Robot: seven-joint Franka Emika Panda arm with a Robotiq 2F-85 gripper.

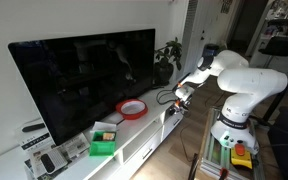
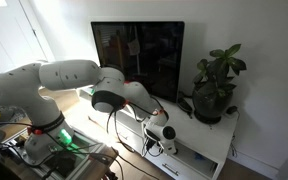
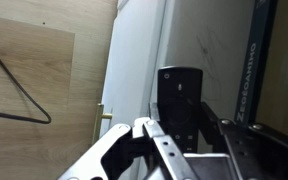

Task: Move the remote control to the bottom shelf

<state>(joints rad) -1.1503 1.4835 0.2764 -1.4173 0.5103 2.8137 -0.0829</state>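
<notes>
Wrist view: pincer (image 3: 184,140) grips the black remote control (image 3: 179,90) by its near end, at the white cabinet's (image 3: 134,50) edge. In an exterior view, the arm (image 1: 224,75) hangs at the cabinet's end, pincer right of the red-rimmed dish (image 1: 121,108).

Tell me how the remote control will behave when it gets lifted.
The remote control is a slim, straight dark bar, so probably stiff and light. Being flat, it should not roll. Its smooth face looks slippery, so it might slide in the gripper.

A home living room — television (image 1: 84,80), low white cabinet (image 2: 206,152), potted plant (image 2: 216,85).
</notes>
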